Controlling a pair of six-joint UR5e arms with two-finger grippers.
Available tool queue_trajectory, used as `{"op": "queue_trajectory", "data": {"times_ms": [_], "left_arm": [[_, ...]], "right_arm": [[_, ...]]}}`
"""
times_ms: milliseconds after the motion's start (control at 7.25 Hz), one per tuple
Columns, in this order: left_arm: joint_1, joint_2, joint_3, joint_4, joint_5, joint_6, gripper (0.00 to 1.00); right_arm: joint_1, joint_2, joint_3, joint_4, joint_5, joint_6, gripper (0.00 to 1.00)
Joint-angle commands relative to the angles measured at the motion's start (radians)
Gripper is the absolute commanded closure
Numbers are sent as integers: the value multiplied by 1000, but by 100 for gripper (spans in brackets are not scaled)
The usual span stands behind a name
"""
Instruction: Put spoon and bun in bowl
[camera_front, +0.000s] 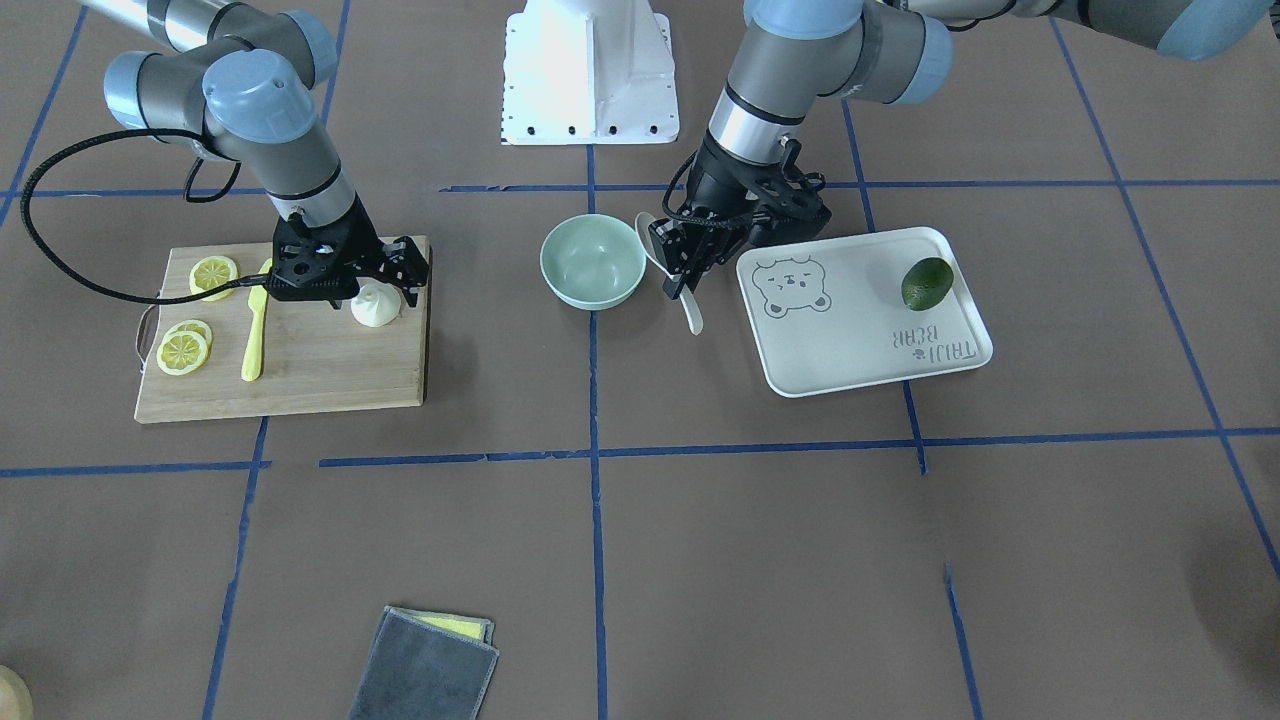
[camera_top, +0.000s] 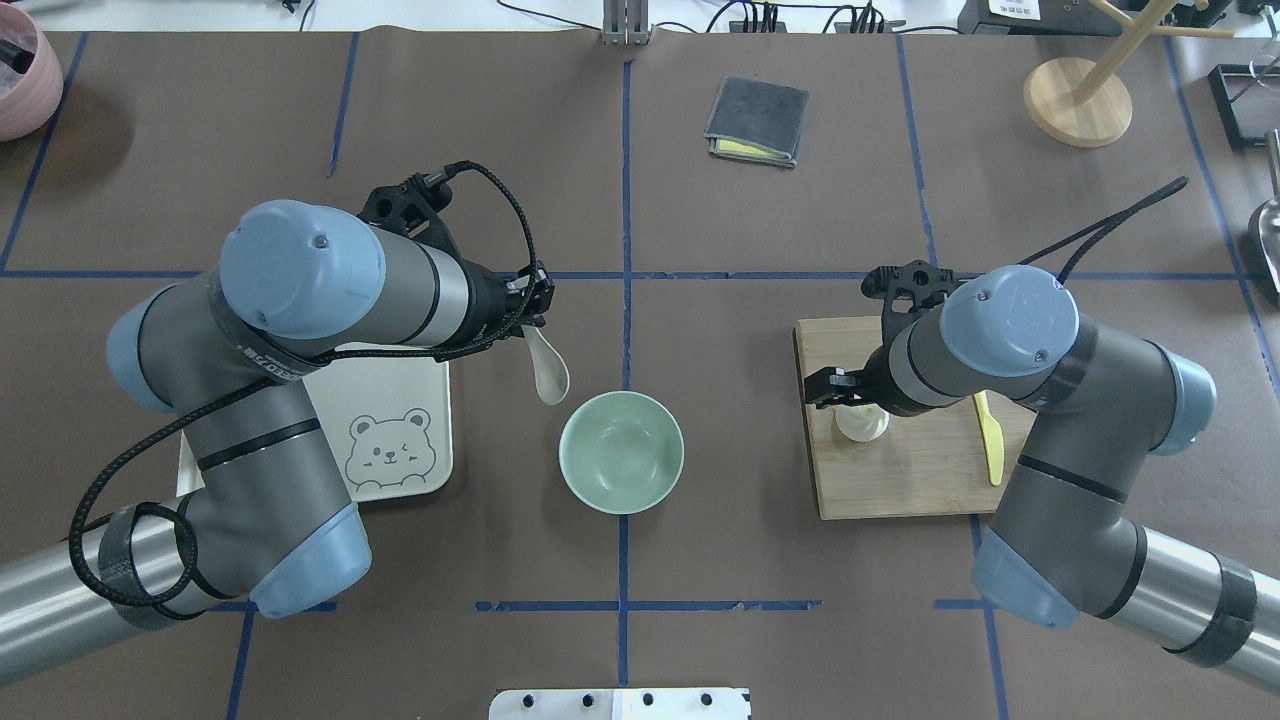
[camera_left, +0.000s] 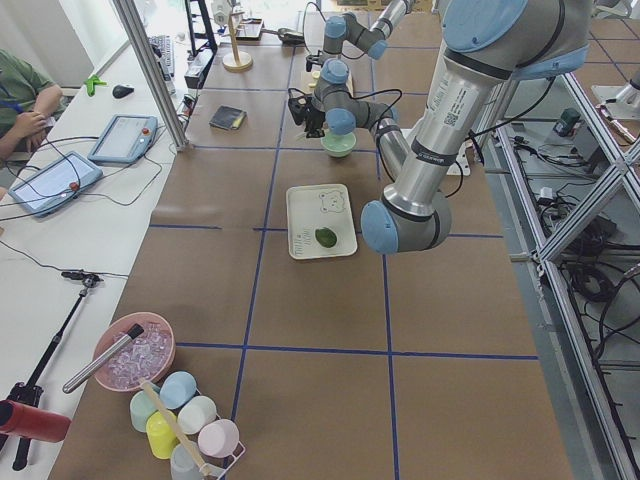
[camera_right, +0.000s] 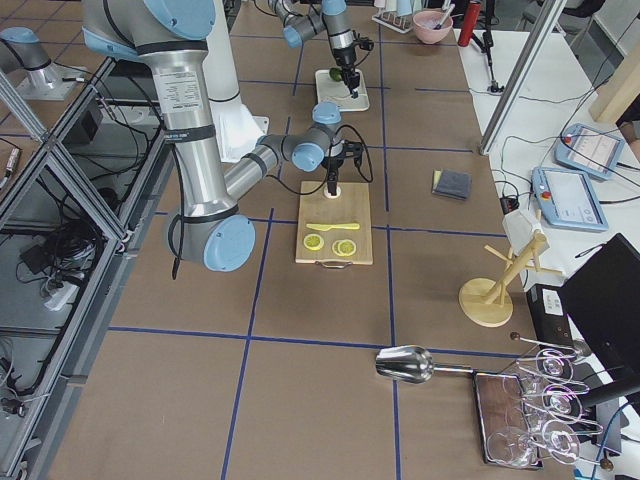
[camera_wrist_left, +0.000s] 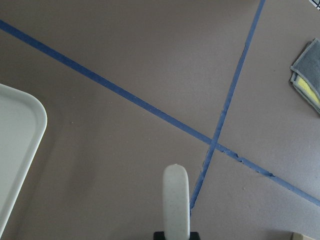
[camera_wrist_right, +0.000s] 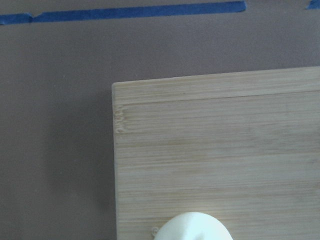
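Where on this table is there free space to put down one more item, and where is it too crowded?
Free: the brown table between the folded cloth and the tray, and the tray's bear-printed half. Crowded: the gap between bowl and tray, where the left gripper holds the spoon, and the cutting board around the lemon slices.

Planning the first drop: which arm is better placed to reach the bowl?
Left: the left gripper holds the spoon beside the bowl; the bun is farther off, on the cutting board.

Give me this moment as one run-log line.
left gripper: shut on spoon, beside bowl | right gripper: at bun on cutting board, grip unclear | bowl: empty
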Motion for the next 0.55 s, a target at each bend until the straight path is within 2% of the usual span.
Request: {"op": "queue_trajectory", "data": {"times_ms": [0,276,414], "left_arm": [[6,-4,13,-1,1,-5,100],[27,-13,25,-2,2,-49,100],[53,-49,60,-4,40,-91,100]], "right_arm": [[-3,5,-18,-2,-8,0,27],[-2,3,-17,-3,-6,-1,61],[-2,3,-15,-3,-6,-1,78]]}}
